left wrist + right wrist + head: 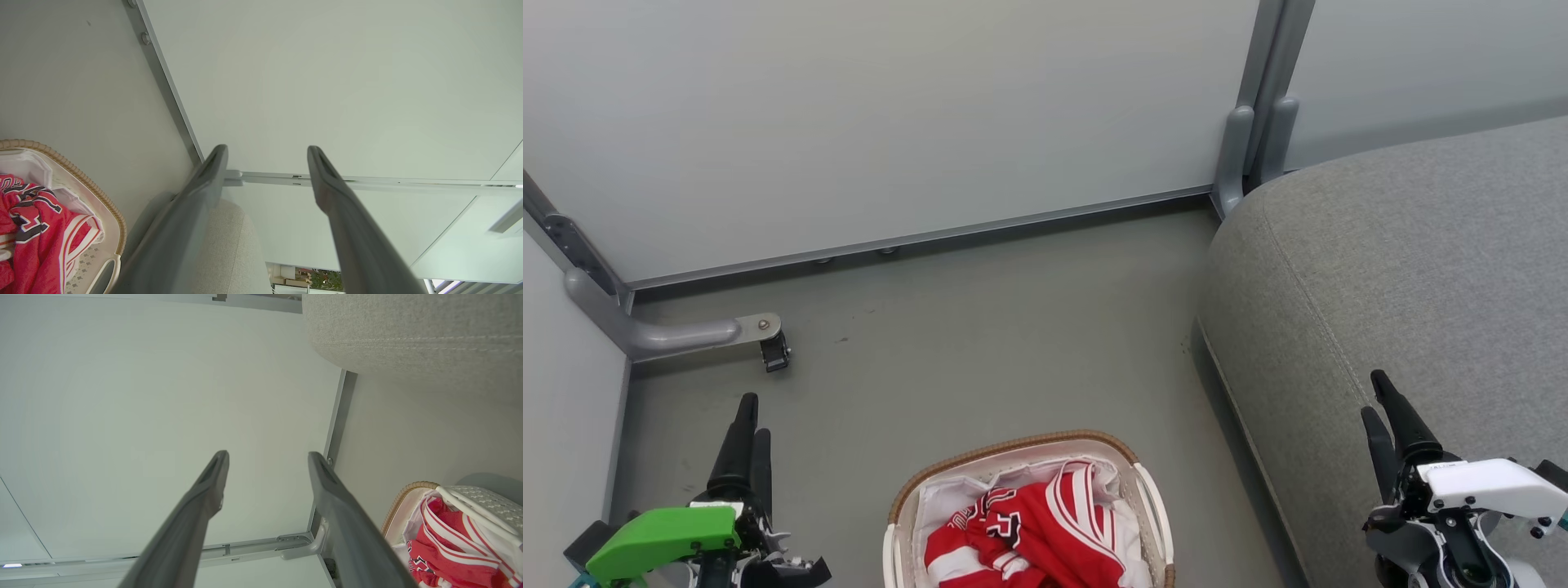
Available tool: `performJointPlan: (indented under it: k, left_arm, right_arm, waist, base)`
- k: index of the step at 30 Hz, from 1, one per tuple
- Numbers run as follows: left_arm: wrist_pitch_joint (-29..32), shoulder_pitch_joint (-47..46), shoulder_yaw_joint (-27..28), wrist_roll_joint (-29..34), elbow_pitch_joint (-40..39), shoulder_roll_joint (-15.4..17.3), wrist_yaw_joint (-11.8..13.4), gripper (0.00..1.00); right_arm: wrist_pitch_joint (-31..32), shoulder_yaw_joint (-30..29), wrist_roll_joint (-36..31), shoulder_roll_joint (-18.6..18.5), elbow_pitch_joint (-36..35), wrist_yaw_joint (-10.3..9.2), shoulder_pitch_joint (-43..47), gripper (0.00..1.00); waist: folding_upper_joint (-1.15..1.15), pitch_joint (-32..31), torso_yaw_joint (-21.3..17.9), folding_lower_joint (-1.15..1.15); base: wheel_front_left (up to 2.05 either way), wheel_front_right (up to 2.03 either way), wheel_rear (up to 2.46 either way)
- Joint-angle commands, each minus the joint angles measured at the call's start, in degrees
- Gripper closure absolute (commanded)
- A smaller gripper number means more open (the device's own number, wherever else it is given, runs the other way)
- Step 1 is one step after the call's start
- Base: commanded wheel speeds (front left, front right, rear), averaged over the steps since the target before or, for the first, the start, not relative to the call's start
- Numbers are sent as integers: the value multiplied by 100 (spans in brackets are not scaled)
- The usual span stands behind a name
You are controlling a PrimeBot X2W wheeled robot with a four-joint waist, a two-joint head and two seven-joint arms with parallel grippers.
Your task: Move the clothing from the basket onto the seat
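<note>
Clothing (1029, 531) lies bunched in the basket (1013, 445), near centre; the seat (1421, 245) stands to the right. Your left gripper (754, 416) and right gripper (1372, 394) are spread and empty. Pinch a raised red fold deep, and leave the white liner (947, 494) alone.

Looks like a staged test booth, not a real home: white partition panels (890, 122), a caster foot (758, 331), a grey sofa cushion (1421, 269).

We saw a bare grey floor (980, 343). On it stood the basket (1013, 443) at near centre, the seat (1421, 269) close on its right, and a caster foot (773, 349) well off to the left.
</note>
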Motion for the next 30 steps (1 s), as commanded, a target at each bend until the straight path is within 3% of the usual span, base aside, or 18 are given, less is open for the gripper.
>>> performJointPlan:
  k: [1, 15, 30]
  left_arm:
    - [-70, -151, -56, 213, -50, 101, -3, 0]
    - [-437, -182, -192, 2341, 86, 126, 6, 0]
    - [-766, -153, -436, 3865, 265, 178, 8, 0]
  right_arm:
    - [-79, 72, -188, -118, -73, 1, -161, 0]
    - [-445, 370, -1929, -266, -79, 2, -293, 0]
    - [-770, 802, -3193, -423, 78, 2, -338, 0]
  waist:
    - [0, 2, 0, 0]
    - [0, 19, -1, 0]
    - [0, 22, 18, 0]
  base:
    - [0, 0, 0]
    - [0, 0, 0]
    - [0, 0, 0]
